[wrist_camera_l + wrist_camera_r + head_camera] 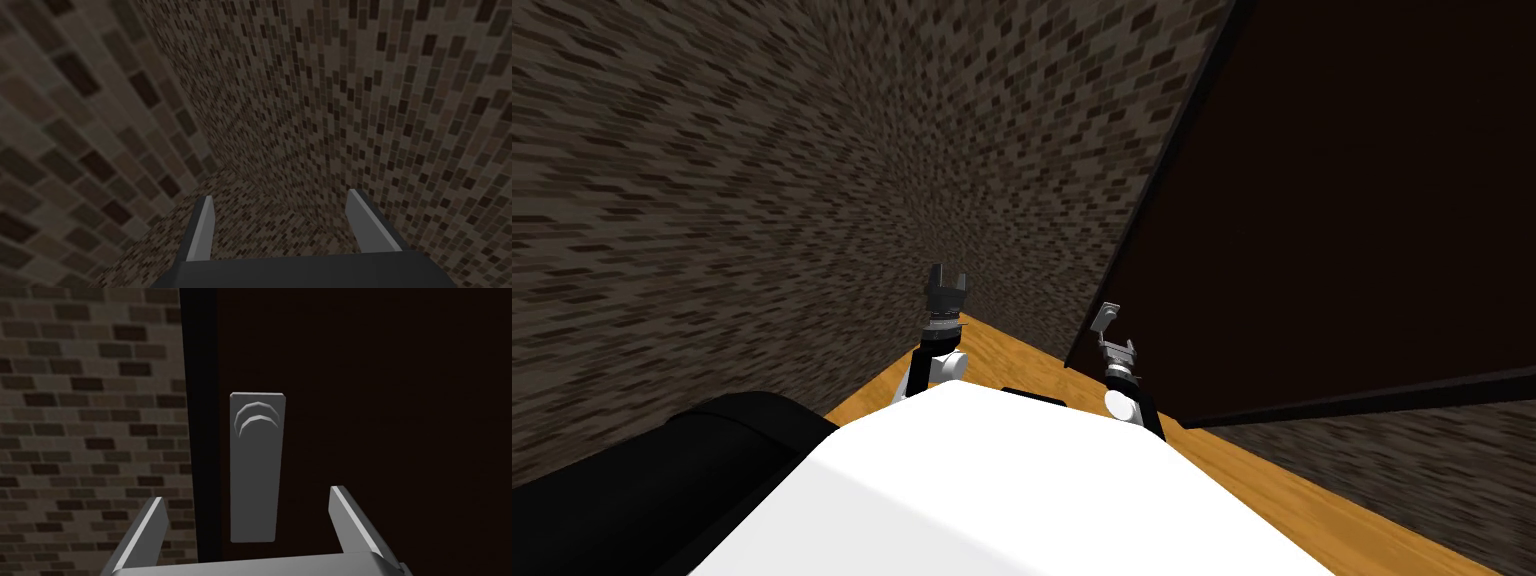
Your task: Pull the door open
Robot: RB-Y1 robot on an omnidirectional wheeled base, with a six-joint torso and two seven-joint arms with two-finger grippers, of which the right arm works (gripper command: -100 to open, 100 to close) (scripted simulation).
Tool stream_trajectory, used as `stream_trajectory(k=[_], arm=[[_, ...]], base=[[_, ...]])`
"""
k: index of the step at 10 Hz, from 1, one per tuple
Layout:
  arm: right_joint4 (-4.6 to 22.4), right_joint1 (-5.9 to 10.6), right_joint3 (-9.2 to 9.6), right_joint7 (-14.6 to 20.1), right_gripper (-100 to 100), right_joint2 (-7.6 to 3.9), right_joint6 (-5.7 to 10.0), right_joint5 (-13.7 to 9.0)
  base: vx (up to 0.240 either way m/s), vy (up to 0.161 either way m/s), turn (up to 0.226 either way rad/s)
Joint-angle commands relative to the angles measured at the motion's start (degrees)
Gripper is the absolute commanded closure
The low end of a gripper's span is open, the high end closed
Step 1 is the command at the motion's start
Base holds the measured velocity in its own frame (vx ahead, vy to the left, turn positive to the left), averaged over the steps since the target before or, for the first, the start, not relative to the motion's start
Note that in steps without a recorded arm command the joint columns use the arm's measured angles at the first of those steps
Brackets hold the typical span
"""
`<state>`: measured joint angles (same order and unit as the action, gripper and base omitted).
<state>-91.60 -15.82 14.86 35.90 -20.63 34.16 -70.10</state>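
The door (1342,200) is a very dark brown panel on the right of the head view. Its grey handle (1106,316) sticks out near the door's left edge. My right gripper (1116,347) is just below the handle and close to it. In the right wrist view the handle is a tall grey plate (255,478) with a curved knob near its top. My right gripper (246,495) is open, one finger on each side of the plate and not touching it. My left gripper (947,285) is raised toward the brick corner. In its wrist view the left gripper (280,195) is open and holds nothing.
Dark brick walls (712,200) meet in a corner straight ahead, close to both arms. A strip of orange wooden floor (1012,355) runs along the foot of the wall. A black rounded object (662,480) lies at my lower left. A black strip (197,413) separates door and brick wall.
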Motion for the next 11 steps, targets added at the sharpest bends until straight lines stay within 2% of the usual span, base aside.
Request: stream_trajectory(k=[1,4,5,6,7,9,11], arm=[[1.1,0.34,0.33,0.9,-100,-0.55,0.32,-2.0],[3.1,1.04,0.9,2.4,-100,-1.47,0.86,-5.3],[2.8,0.99,0.8,2.0,-100,-1.21,0.7,-4.6],[4.2,1.2,-0.24,4.0,-100,-2.51,0.84,-4.9],[4.7,1.26,-0.62,4.6,-100,-2.95,0.86,-4.9],[6.8,1.53,-2.34,7.5,-100,-4.94,0.95,-5.2],[8.2,1.73,-3.54,9.5,-100,-6.34,1.01,-5.4]], base=[[0.017,-0.083,0.119],[0.025,-0.075,0.108],[0.012,-0.031,0.023],[0.101,-0.002,0.138],[0.158,-0.008,0.157],[0.19,-0.016,0.136],[0.154,-0.027,0.12]])
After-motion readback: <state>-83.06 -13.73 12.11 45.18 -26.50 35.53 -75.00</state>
